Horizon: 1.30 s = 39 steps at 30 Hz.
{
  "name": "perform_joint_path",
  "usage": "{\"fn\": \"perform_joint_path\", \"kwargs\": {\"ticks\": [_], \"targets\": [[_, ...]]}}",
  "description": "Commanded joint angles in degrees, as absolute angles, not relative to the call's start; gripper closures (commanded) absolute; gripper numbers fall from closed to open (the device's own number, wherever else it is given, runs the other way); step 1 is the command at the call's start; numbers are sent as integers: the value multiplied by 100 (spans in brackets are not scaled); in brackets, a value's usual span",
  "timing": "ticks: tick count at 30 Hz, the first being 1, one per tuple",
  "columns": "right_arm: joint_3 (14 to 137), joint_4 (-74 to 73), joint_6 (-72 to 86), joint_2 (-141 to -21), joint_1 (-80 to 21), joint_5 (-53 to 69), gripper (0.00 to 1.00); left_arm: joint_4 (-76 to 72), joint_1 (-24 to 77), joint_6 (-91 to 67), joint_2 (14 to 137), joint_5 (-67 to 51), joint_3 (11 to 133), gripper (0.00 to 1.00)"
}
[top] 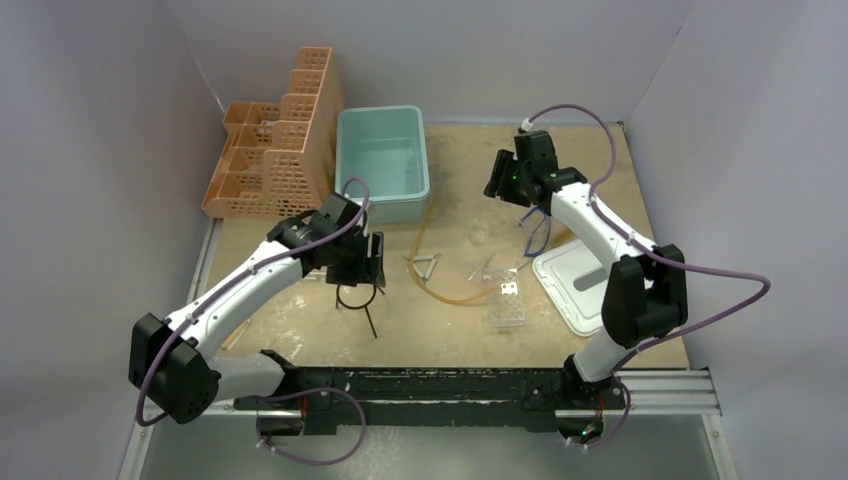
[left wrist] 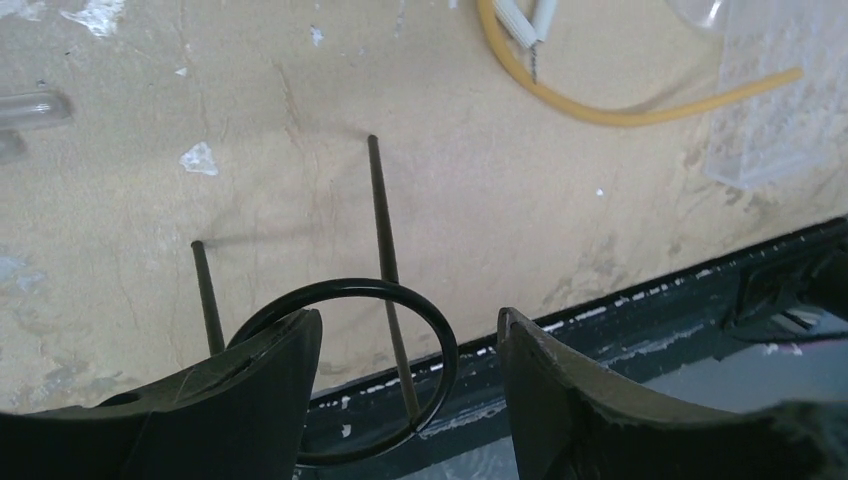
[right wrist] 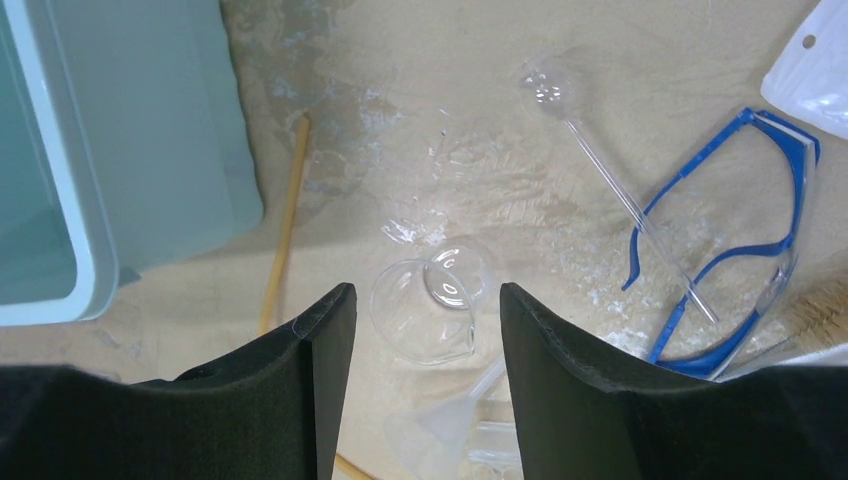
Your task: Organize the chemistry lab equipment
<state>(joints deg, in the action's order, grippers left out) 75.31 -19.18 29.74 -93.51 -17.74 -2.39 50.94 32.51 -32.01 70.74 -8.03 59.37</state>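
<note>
chemistry lab equipment lies scattered across the middle of the table. the black wire ring with stem [left wrist: 360, 286] sits left of centre, between the left gripper [left wrist: 410, 318] fingers, which are spread wide and grasp nothing. the right gripper [right wrist: 425, 292] hangs released over a small clear glass vessel [right wrist: 405, 335], with the blue-framed goggles [right wrist: 735, 200] nearby. likely risks: the thin ring slipping or pivoting when pinched, or the round glass skidding away or cracking.
</note>
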Motion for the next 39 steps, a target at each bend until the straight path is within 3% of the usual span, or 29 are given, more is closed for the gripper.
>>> {"fn": "perform_joint_path", "kwargs": {"ticks": [1, 6, 10, 19, 24, 32, 39], "targets": [[7488, -1957, 3092, -8946, -1816, -520, 43, 4515, 3410, -3789, 7158, 47, 5765, 35], [7471, -2062, 3052, -8859, -1812, -623, 43, 4376, 3637, -4184, 7346, 969, 5645, 36], [7412, -2186, 3076, -8744, -1825, -636, 44, 4179, 3745, -4366, 7253, 1395, 5546, 46], [7062, -2071, 3132, -8346, -1837, -709, 44, 4047, 3827, -4361, 6867, 999, 5531, 74], [6967, -1968, 3159, -8239, -1837, -712, 45, 4114, 3829, -4380, 6665, 984, 5570, 100], [6942, -1894, 3153, -8149, -1841, -764, 45, 4493, 3825, -4217, 6561, 1206, 6085, 100], [7110, -1811, 3055, -8222, -1839, -796, 45, 4269, 3828, -3049, 5811, 998, 6655, 100]]}}
